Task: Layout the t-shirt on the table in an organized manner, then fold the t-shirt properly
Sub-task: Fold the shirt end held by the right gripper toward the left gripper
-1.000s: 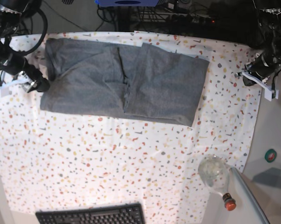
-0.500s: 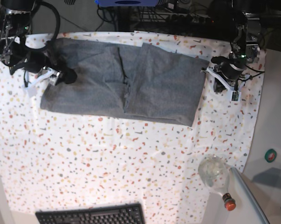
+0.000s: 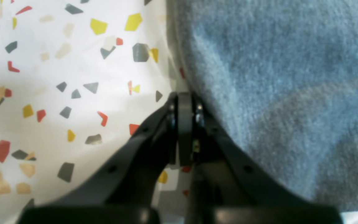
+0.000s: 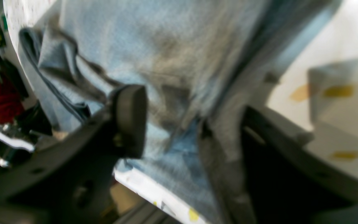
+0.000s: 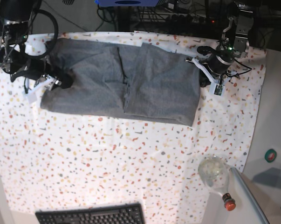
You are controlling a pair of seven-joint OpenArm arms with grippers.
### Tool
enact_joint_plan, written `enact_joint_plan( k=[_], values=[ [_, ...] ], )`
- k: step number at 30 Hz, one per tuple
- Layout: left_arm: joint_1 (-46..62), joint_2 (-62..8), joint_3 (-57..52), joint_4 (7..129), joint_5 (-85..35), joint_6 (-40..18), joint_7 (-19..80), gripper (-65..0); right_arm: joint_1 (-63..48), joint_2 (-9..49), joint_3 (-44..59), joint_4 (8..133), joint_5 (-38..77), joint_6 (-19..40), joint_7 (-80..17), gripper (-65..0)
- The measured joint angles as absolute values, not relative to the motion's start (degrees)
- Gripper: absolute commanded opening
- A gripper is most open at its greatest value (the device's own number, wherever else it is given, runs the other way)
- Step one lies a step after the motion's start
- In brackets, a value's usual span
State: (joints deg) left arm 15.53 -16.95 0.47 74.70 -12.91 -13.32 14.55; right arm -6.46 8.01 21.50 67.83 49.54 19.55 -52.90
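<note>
- Nearest you in the base view, a black keyboard (image 5: 91, 214) lies at the bottom edge of the counter (image 5: 107, 158), and a clear glass bottle (image 5: 215, 177) with a red cap lies on its side at the lower right corner, beside a plain grey side surface (image 5: 270, 140).
- Between those and the garment, you have a broad stretch of bare speckled cloth.
- The t-shirt (image 5: 126, 81) lies spread across the far half of the counter, a raised crease running down its middle; its near hem runs roughly straight.
- Your left end effector (image 3: 183, 99) sits at the t-shirt's right edge, its fingers pressed together with no gap, tip right at the fabric's border; whether cloth is pinched between them you cannot tell.
- Your right end effector (image 4: 179, 124) is at the t-shirt's left edge, fingers (image 4: 129, 119) spread apart with bunched grey fabric between them.
- Beyond the far counter edge, dark cables and equipment (image 5: 177, 14) crowd the background.
</note>
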Motion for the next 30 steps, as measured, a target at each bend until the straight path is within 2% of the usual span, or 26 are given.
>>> enact_joint_plan(
  k=[4,5,7,11,16,19,24,30],
  values=[
    [15.57,-16.84,0.47,74.70,-12.91,-13.32,14.55,-65.0,-6.24,8.05,21.47,66.72,49.63,19.55,-52.27,-47.0],
    [15.73,-16.84,0.47,74.76,-12.91,-13.32,14.52,-65.0,-6.22,8.16,21.47,66.72,49.19,19.55,-52.25,-51.5],
    [16.05,-16.80,0.49,74.91,-13.13,-13.34,14.48,-65.0,-5.50,8.21,21.47,66.37,47.66,19.40,-52.86,-65.0],
    [16.25,-16.71,0.86,75.02,-13.47,-13.47,14.13,-65.0,-4.01,9.87,21.15,66.08,47.59,17.87,-53.87,-65.0],
    [16.10,-17.45,6.50,75.35,-13.28,-11.92,12.75,-65.0,-1.72,11.70,21.15,66.32,47.55,9.30,-53.39,-65.0],
    [15.79,-16.78,8.93,75.44,-13.28,-11.79,12.25,-65.0,-0.62,12.19,21.10,66.83,47.53,8.93,-58.06,-65.0],
    [15.53,-13.96,9.69,75.44,-13.30,-11.57,12.16,-65.0,-1.43,12.01,21.15,76.38,47.53,8.40,-60.31,-65.0],
    [15.44,-13.10,10.00,75.44,-13.30,-12.43,12.38,-65.0,-4.27,8.21,21.15,86.78,47.55,-0.51,-65.63,-65.0]
  ],
)
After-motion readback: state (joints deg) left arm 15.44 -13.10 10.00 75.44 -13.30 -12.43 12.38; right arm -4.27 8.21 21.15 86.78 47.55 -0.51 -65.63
